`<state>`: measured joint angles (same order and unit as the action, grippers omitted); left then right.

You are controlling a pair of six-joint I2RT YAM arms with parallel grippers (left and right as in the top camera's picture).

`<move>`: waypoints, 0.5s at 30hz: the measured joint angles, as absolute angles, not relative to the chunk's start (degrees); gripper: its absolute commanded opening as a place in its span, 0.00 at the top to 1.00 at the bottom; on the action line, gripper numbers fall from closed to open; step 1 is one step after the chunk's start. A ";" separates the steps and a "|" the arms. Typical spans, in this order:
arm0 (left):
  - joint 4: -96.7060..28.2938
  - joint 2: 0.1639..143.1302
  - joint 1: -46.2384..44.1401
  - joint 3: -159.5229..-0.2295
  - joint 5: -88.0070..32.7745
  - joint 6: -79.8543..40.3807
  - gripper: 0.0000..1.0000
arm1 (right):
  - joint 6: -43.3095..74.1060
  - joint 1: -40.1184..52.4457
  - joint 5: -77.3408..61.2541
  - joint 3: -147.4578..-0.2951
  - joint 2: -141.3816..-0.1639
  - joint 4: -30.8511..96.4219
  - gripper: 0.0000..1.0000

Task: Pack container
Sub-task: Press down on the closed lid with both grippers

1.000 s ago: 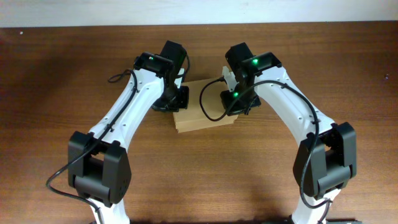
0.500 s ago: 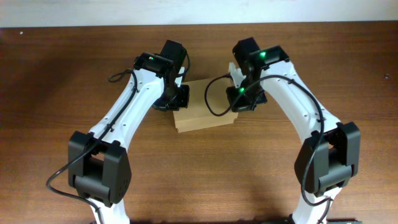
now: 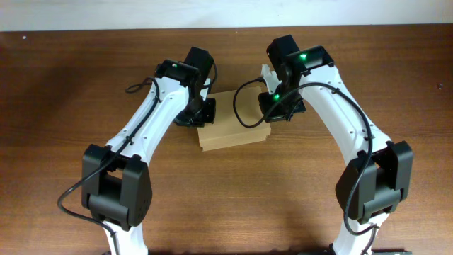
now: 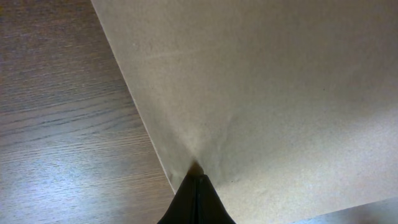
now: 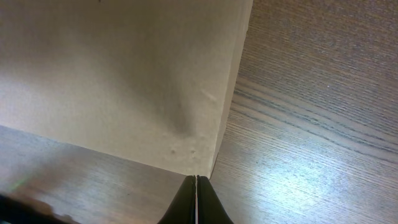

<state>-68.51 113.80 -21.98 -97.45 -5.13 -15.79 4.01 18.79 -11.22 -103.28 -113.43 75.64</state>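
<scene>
Table: dark brown, wood-grain top, flat, filling nearly the whole overhead view. Grain running lengthwise, left to right; finish slightly glossy. Seen close from the left wrist as reddish-brown planking with a pale sheen toward the lower left; from the right wrist as finer streaked grain with a bright patch of reflected light at lower right.

Off-white band: plain, unmarked, along the table's far edge.

Small pale speck: on the table, far left corner, nature unclear.

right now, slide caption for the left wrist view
Shut left gripper against the tan rectangular cardboard box on wooden table
</scene>
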 measured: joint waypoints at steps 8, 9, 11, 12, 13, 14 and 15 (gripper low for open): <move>-70.30 113.91 -21.96 -100.66 -4.34 -15.79 0.98 | 4.01 18.76 -11.07 -103.28 -113.43 75.83 0.96; -70.61 113.84 -21.96 -101.36 -4.03 -15.81 0.98 | 4.01 18.79 -10.79 -103.28 -113.43 75.81 0.96; -71.13 113.38 -21.91 -102.04 -3.11 -15.84 0.98 | 4.01 18.72 -9.80 -103.28 -113.43 75.64 0.95; -71.68 113.08 -21.78 -102.08 -2.55 -15.84 0.98 | 4.01 18.61 -9.26 -103.28 -113.43 75.44 0.95; -72.29 112.84 -21.61 -102.08 -2.07 -15.84 0.98 | 4.03 18.50 -8.75 -103.28 -113.43 75.24 0.95; -72.82 112.66 -21.34 -102.08 -1.65 -15.84 0.98 | 4.03 18.37 -8.29 -103.28 -113.43 75.16 0.95; -73.19 112.46 -20.95 -102.08 -1.26 -15.84 0.98 | 3.99 18.09 -7.66 -103.28 -113.43 75.00 0.94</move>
